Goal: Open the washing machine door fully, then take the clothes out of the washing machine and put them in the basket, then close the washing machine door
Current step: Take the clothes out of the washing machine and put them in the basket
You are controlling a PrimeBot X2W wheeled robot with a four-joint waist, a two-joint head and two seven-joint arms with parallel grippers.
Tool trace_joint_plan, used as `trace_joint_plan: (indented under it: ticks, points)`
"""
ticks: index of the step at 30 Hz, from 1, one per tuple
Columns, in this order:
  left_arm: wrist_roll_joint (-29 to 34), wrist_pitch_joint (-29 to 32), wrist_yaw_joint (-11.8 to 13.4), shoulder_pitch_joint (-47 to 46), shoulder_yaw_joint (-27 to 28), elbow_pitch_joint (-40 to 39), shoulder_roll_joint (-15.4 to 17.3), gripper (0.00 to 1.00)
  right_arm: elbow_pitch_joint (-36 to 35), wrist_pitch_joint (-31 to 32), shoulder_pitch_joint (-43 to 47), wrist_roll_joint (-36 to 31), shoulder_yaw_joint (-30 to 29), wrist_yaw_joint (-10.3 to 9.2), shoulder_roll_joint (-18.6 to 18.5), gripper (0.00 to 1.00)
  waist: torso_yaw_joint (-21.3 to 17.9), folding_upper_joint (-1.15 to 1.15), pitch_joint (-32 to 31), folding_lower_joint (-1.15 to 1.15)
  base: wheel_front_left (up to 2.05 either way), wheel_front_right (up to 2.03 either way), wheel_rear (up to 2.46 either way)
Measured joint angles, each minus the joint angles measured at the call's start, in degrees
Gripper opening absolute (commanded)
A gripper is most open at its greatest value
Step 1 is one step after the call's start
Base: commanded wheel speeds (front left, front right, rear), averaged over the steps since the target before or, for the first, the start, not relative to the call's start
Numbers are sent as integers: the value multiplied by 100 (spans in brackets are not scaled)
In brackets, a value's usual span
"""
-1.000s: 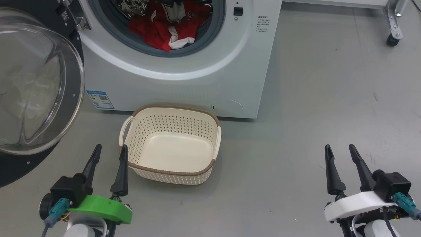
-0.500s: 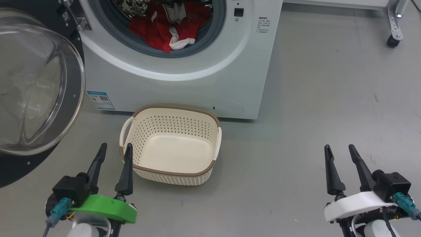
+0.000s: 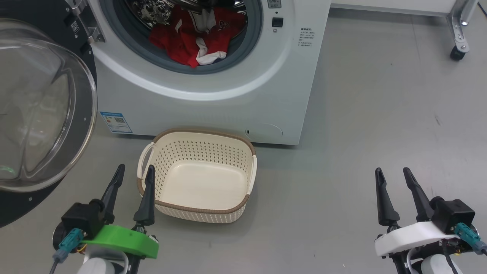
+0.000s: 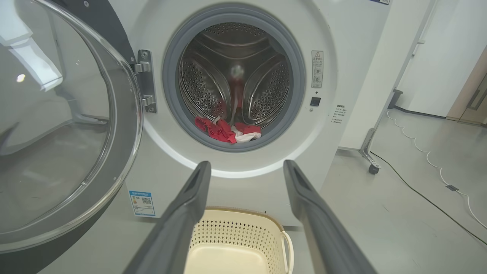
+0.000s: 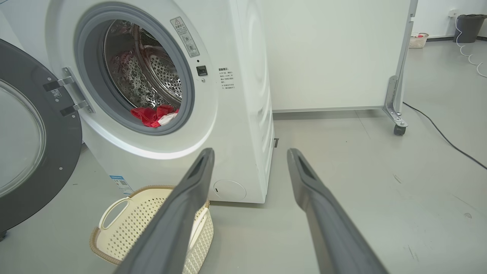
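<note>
Lying in the drum of the washing machine (image 3: 228, 102), the clothes (image 3: 190, 43) sit well beyond the left fingers (image 3: 146, 198), spread wide and empty beside the basket (image 3: 198, 215), and the right fingers (image 3: 382, 198), equally wide and empty.

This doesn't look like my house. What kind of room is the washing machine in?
Probably a lab or test room, not a home: the washing machine stands on a bare grey floor, next to a white panel on wheels, with a cable trailing across it.
</note>
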Motion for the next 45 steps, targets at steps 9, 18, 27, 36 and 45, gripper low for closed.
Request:
trace_joint_plan:
  ticks: [9, 18, 27, 36, 45]
  points:
    - [5, 0, 0, 0, -35, -76, 51, 100, 14, 0, 0, 0, 0, 0, 4, 100, 21, 0, -8, 0, 114, -114, 0]
    - [21, 0, 0, 0, 11, -97, 98, 100, 41, 0, 0, 0, 0, 0, 5, 100, 26, 0, -23, 0, 113, -113, 0]
    - [20, 0, 0, 4, -78, -107, 97, 100, 59, 0, 0, 0, 27, 1, 5, 100, 25, 0, -60, 0, 76, -76, 0]
    - [20, 0, 0, 17, -103, -107, 97, 100, 73, 0, 0, 0, 51, 2, 4, 100, 19, 0, -63, 0, 41, -41, 0]
    - [20, 0, 0, 19, -113, -108, 99, 100, 75, 0, 0, 0, 63, 43, 5, 100, 2, 0, -50, 0, 7, -7, 0]
